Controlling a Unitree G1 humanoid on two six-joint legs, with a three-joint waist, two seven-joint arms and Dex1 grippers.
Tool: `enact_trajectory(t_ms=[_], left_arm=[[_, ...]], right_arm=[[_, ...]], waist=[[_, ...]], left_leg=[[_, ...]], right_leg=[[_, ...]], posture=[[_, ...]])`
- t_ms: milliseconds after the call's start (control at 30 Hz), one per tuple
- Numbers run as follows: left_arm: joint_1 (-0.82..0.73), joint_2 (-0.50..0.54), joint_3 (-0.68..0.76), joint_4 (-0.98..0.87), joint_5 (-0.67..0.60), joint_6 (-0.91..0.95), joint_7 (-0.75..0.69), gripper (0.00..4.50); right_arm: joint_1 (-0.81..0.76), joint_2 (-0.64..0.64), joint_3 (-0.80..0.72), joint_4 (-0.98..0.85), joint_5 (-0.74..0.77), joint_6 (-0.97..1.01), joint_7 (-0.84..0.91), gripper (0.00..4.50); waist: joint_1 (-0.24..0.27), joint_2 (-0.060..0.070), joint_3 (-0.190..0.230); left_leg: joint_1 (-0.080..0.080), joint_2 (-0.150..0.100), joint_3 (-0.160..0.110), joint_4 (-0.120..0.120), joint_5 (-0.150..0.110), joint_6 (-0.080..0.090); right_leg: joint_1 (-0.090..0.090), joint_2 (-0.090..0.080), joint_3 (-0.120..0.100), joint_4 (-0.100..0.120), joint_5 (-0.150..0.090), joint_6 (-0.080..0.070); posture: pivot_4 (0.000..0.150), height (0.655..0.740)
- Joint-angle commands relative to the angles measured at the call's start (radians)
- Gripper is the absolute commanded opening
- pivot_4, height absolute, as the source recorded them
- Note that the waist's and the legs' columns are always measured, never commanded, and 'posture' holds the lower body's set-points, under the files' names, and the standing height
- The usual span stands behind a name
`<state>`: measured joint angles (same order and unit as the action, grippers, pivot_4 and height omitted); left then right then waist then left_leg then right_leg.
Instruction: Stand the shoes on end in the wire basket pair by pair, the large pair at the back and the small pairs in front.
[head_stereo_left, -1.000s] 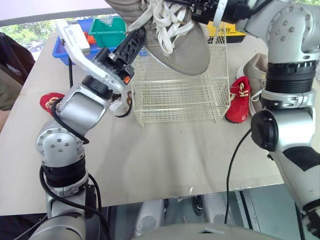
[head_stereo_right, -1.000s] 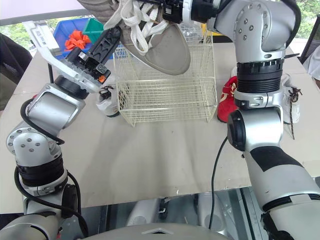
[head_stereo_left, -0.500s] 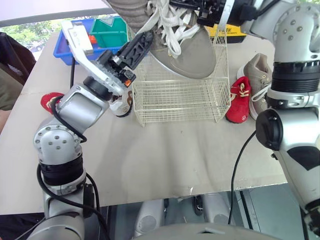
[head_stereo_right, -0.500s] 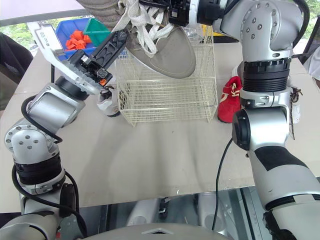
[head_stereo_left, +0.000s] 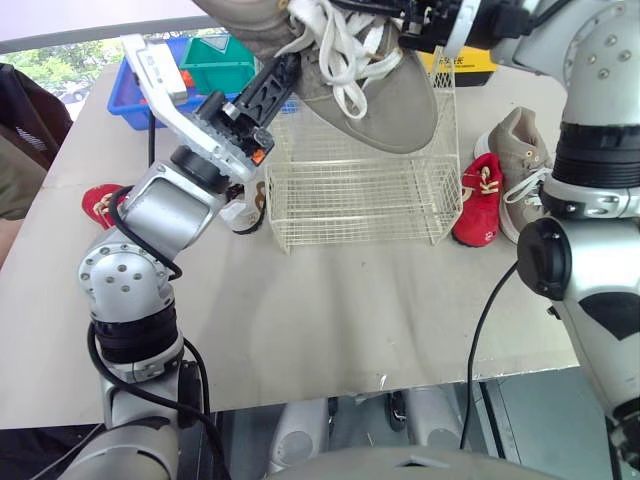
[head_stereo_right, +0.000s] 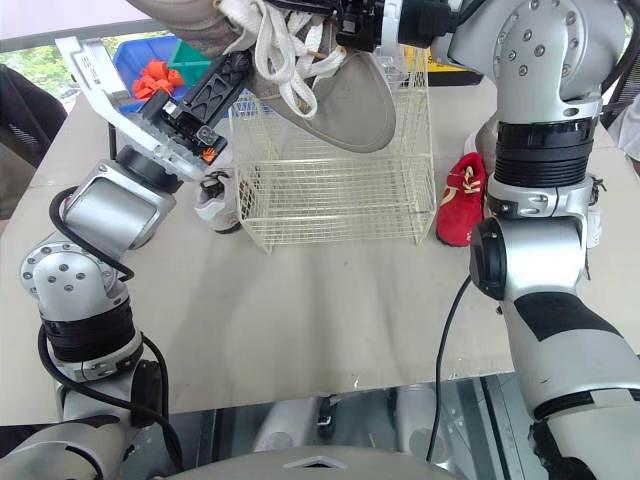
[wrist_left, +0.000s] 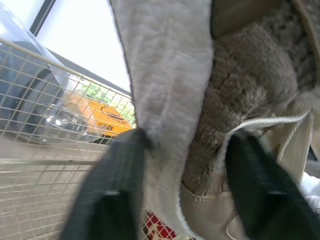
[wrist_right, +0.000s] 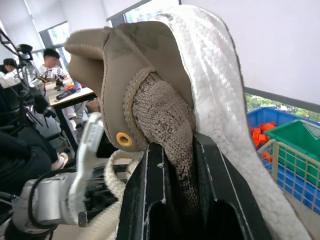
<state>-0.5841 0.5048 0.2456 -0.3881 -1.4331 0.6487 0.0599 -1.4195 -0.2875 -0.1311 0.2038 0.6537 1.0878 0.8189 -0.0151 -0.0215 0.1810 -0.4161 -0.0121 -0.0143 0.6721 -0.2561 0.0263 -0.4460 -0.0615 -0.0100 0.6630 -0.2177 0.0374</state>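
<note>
Clamping a large grey suede shoe's (head_stereo_left: 392, 112) soft, floppy collar: right gripper (wrist_right: 176, 150) jaws, with the left gripper's half open around it, above a cream wire basket (head_stereo_left: 350, 205).

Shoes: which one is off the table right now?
The large beige lace-up shoe, held by the right gripper above the wire basket; the red shoe and other beige shoe rest on the table.

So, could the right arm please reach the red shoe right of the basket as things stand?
Probably not yet: the right end effector is shut on the grey shoe, held over the basket. The red shoe lies uncovered on the table, so the way looks free once that load is set down.
</note>
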Motion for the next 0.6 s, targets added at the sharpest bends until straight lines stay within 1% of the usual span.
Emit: enact_trajectory(t_ms=[33,100,200,267,300,333,400,467,500,567,600], left_arm=[[-0.016,0.003,0.033,-0.029,0.002,-0.015,-0.017,0.88],[-0.012,0.004,0.032,-0.033,0.01,-0.013,-0.023,0.49],[-0.01,0.002,0.032,-0.032,0.023,-0.012,-0.028,0.46],[-0.009,0.001,0.036,-0.027,0.033,-0.013,-0.027,0.43],[-0.008,0.001,0.039,-0.025,0.036,-0.013,-0.025,0.42],[-0.008,0.001,0.041,-0.024,0.038,-0.012,-0.023,0.41],[-0.012,0.009,0.051,-0.014,0.046,-0.011,-0.012,0.39],[-0.021,0.023,0.063,-0.003,0.052,-0.006,0.002,0.37],[-0.029,0.031,0.069,0.006,0.057,-0.002,0.012,0.34],[-0.05,0.073,0.08,0.026,0.08,0.017,0.017,0.31],[-0.07,0.1,0.085,0.045,0.098,0.026,0.018,0.3]], right_arm=[[-0.011,0.023,-0.005,-0.053,0.075,0.033,0.008,0.0],[-0.01,0.024,-0.007,-0.049,0.078,0.038,0.0,0.0],[-0.007,0.021,-0.008,-0.044,0.069,0.032,-0.018,0.0],[-0.006,0.01,-0.005,-0.03,0.036,0.005,-0.047,0.0],[-0.008,0.007,-0.003,-0.014,0.026,-0.015,-0.044,0.89],[-0.009,0.005,-0.002,-0.003,0.023,-0.027,-0.041,1.19],[-0.015,-0.002,0.012,0.003,0.004,-0.096,-0.013,2.15],[-0.023,-0.013,0.033,0.003,-0.028,-0.186,0.016,3.0],[-0.028,-0.013,0.036,0.005,-0.038,-0.233,0.031,3.51],[-0.04,-0.02,0.042,0.002,-0.059,-0.295,0.038,4.43],[-0.047,-0.036,0.062,0.002,-0.092,-0.335,0.043,4.5]], waist=[[0.0,0.0,0.0],[0.001,0.0,0.0],[0.001,0.0,0.0],[0.001,0.0,0.0],[0.001,0.0,0.0],[0.001,0.0,0.0],[0.001,0.0,0.0],[0.0,0.0,0.0],[0.0,0.0,0.0],[0.001,0.0,0.0],[0.001,0.0,0.0]], left_leg=[[0.0,0.0,0.0,0.0,0.0,0.0],[0.0,0.0,0.0,0.0,0.0,0.0],[0.0,0.0,0.0,0.0,0.0,0.0],[0.0,0.0,0.0,0.0,0.0,0.0],[0.0,0.0,0.0,0.0,0.0,0.0],[0.0,0.0,0.0,0.0,0.0,0.0],[0.0,0.0,0.0,0.0,0.0,0.0],[0.0,0.0,0.0,0.0,0.0,0.0],[0.0,0.0,0.0,0.0,0.0,0.0],[0.0,0.0,0.0,0.0,0.0,0.0],[0.0,0.0,0.0,0.0,0.0,0.0]], right_leg=[[0.0,0.0,0.0,0.0,0.0,0.0],[0.0,0.0,0.0,0.0,0.0,0.0],[0.0,0.0,0.0,0.0,0.0,0.0],[0.0,0.0,0.0,0.0,0.0,0.0],[0.0,0.0,0.0,0.0,0.0,0.0],[0.0,0.0,0.0,0.0,0.0,0.0],[0.0,0.0,0.0,0.0,0.0,0.0],[0.0,0.0,0.0,0.0,0.0,0.0],[0.0,0.0,0.0,0.0,0.0,0.0],[0.0,0.001,0.0,0.0,0.0,0.0],[0.0,0.001,0.0,0.0,0.0,0.0]], posture=[[0.15,0.74],[0.15,0.74],[0.15,0.74],[0.15,0.74],[0.15,0.74],[0.15,0.74],[0.15,0.74],[0.15,0.74],[0.15,0.74],[0.15,0.74],[0.15,0.74]])
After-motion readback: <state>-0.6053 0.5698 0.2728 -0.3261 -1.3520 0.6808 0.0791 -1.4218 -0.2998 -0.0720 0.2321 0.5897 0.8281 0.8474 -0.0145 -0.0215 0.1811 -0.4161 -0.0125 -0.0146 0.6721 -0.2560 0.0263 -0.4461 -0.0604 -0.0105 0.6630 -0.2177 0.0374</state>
